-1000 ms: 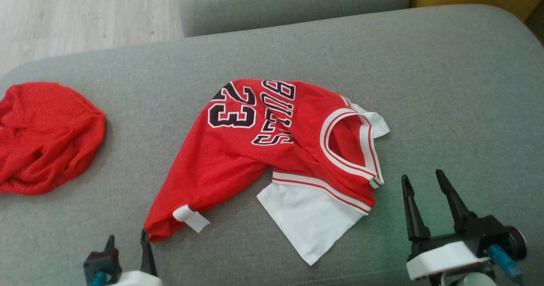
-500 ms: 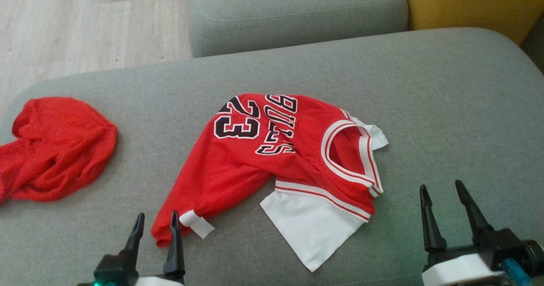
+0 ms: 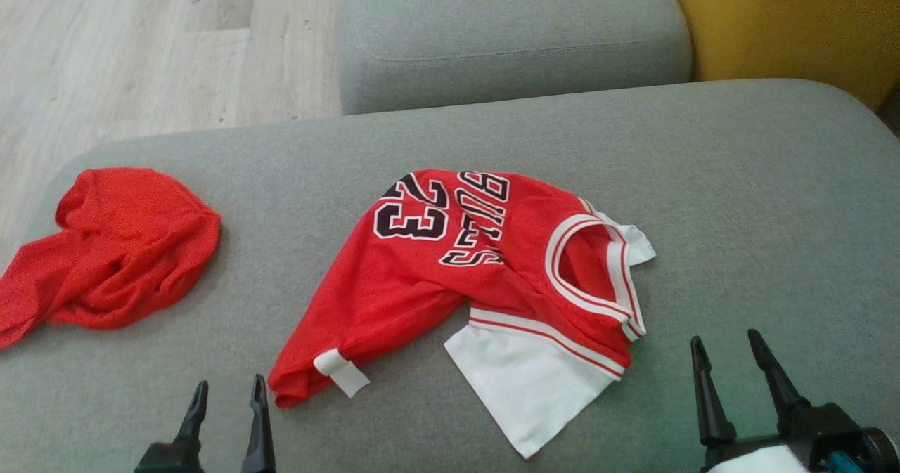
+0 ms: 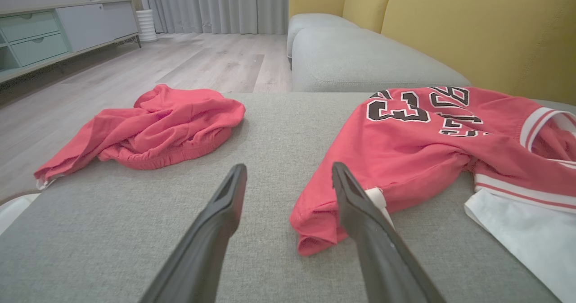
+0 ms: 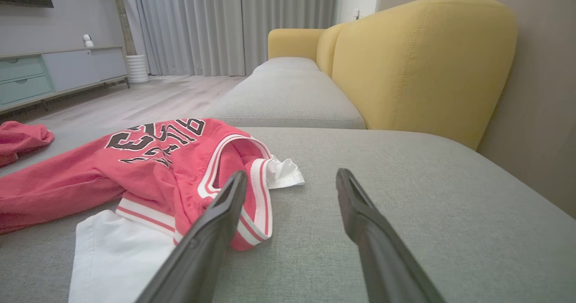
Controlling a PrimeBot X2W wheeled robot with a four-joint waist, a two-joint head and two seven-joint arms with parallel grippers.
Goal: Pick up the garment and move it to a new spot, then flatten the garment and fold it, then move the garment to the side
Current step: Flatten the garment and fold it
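The garment (image 3: 429, 276) is a red jersey with black lettering, the number 23, white-and-red trim and white sleeves, lying crumpled on the grey cushion (image 3: 738, 199). My left gripper (image 3: 228, 389) stands open at the bottom edge, just left of the jersey's near red corner (image 4: 315, 231). Open as well, my right gripper (image 3: 724, 343) sits at the lower right, just right of the striped collar (image 5: 256, 195). Nothing lies between either pair of fingers.
A second red cloth (image 3: 119, 248) lies bunched at the cushion's left end. Beyond are another grey cushion (image 3: 506, 30), a yellow backrest (image 3: 794, 23) on the right and wooden floor (image 3: 140, 51) on the left. A low cabinet (image 4: 45, 33) stands across the room.
The head camera has shifted, so the whole scene sits lower and more to the right in view. Both grippers stay open, low in the picture, and the jersey has not been touched.
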